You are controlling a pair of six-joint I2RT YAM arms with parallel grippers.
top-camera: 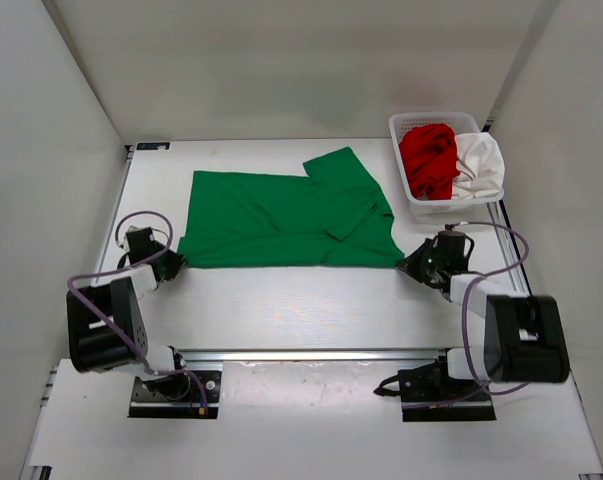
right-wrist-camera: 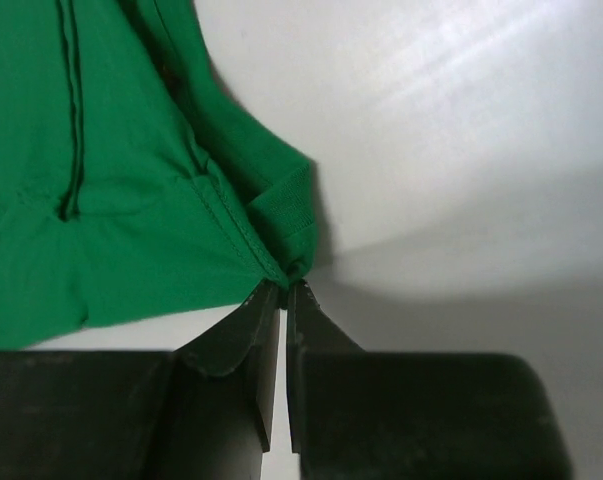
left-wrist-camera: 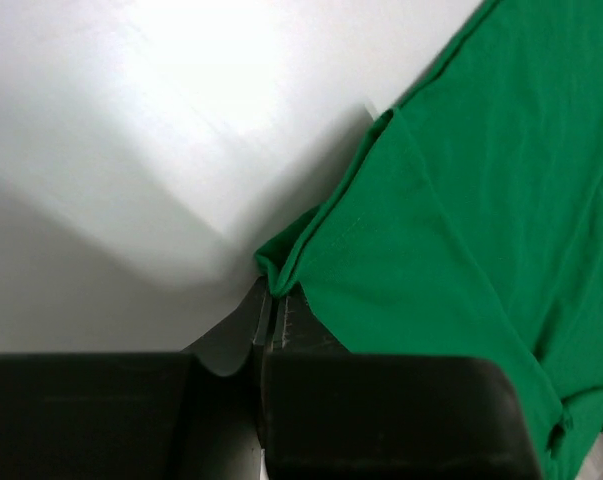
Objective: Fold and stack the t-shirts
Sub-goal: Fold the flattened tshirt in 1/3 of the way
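The white mesh basket (top-camera: 449, 209) stood at the far right corner of the table (top-camera: 301, 305). Inside it the red t-shirt (top-camera: 428, 158) lay bunched in the left half and the white t-shirt (top-camera: 481, 165) lay crumpled in the right half. The two touched, and both were heaped above the rim. The green t-shirt (top-camera: 271, 220) lay outside the basket, just to its left, spread flat on the table. An extra layer of cloth overlapped at the end nearest the basket.

The right gripper (right-wrist-camera: 284, 290) sat just in front of the basket, at the green shirt's near corner on that side. The left gripper (left-wrist-camera: 271, 298) was well apart from the basket, at the shirt's opposite near corner.

The overhead view took in the basket, its contents and the whole green shirt, but the jaws were too small there to read. The wrist views settled it. The right claw's fingers were pressed together with only a thin slit between them, and the tip of the hem corner was pinched at their ends. The left claw was clamped the same way on its own corner of green cloth. Neither wrist view showed the basket.
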